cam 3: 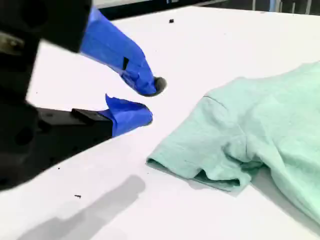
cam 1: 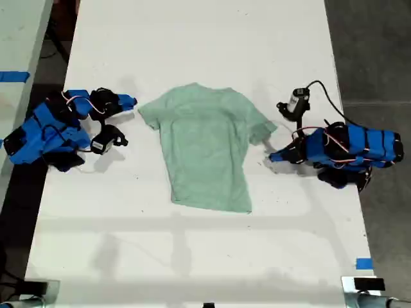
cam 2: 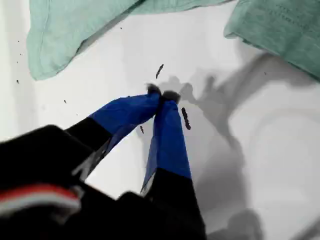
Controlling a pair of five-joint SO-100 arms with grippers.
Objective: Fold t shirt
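White counter [cam 1: 205, 38], matte and brightly lit, flecked with small dark specks in the first wrist view. Grey floor [cam 1: 372, 51] along the exterior view's right. A second pale surface [cam 1: 19, 32] at that view's left edge, with a dark gap between it and the counter. Strip of blue tape [cam 1: 13, 77] on that pale surface, and another blue tape tab [cam 1: 364, 263] near the counter's lower right corner in the exterior view. No lettering large enough to read.

Flat in the middle of the counter, the t shirt [cam 1: 205, 147]: pale mint green, plain, both sleeves spread, hem towards the exterior view's bottom.

Just beside the sleeve on the exterior view's right, my first gripper [cam 1: 273, 156] [cam 2: 162, 94], fingers [cam 2: 170, 130] clenched tip to tip on nothing, resting low over bare counter.

Near the sleeve on the exterior view's left, my second gripper [cam 1: 131, 101] [cam 3: 150, 100], fingers [cam 3: 125, 115] released with a small gap, clear of the cloth.
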